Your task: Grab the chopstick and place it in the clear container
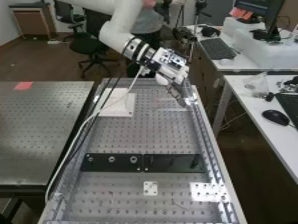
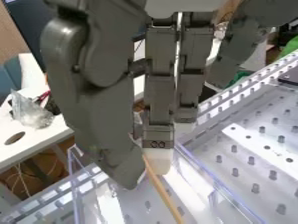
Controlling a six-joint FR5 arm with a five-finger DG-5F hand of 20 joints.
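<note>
Hand (image 2: 110,120): pinching the chopstick (image 2: 159,192)
Grab: looking complete
Clear container (image 2: 213,176): apparently standing beneath
Placement: remaining, likely needing lowering and release

You're in a robotics lab: a white robot arm (image 1: 118,32) over a perforated metal bench (image 1: 166,132), a keyboard (image 1: 217,48) on a desk (image 1: 229,64), and possibly a tripod (image 1: 193,42) behind.

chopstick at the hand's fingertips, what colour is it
The chopstick is light tan-brown, like plain wood, seen best in the wrist view.
</note>
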